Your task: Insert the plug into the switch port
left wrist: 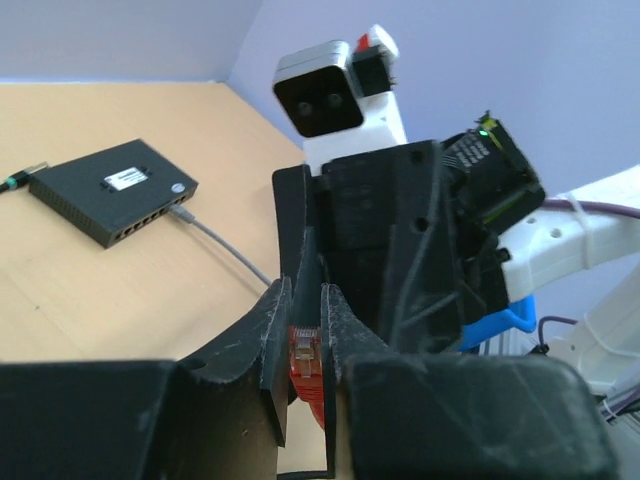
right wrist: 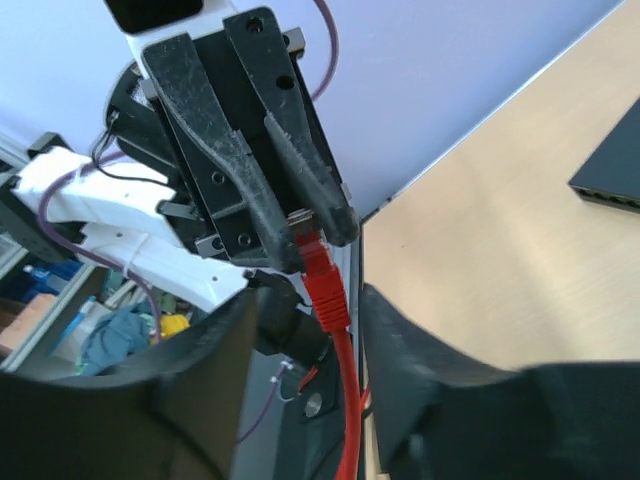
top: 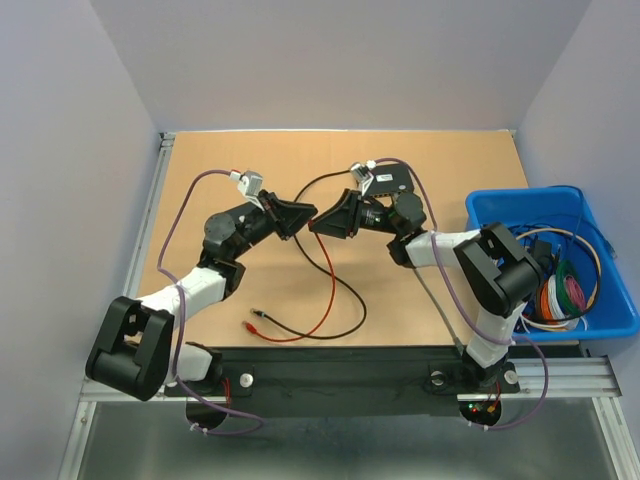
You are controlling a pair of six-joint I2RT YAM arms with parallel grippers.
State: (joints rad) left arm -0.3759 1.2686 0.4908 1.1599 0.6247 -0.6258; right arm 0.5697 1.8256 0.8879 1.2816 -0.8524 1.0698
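Note:
The red plug (left wrist: 303,350) on its red cable (top: 326,290) is pinched between the fingers of my left gripper (left wrist: 305,292), which is shut on it above mid-table (top: 298,218). My right gripper (top: 326,221) faces it nose to nose. In the right wrist view the right gripper (right wrist: 312,300) is open, its fingers standing either side of the plug's boot (right wrist: 325,285) without touching. The black switch (top: 391,181) lies flat behind the right arm. Its port row shows in the left wrist view (left wrist: 115,190), and a corner of it in the right wrist view (right wrist: 612,172).
A blue bin (top: 478,214) of coiled cables stands at the right edge. A black cable (top: 362,305) loops over the table's middle, with loose connector ends (top: 258,320) near the front. A grey cable (left wrist: 225,250) is plugged into the switch.

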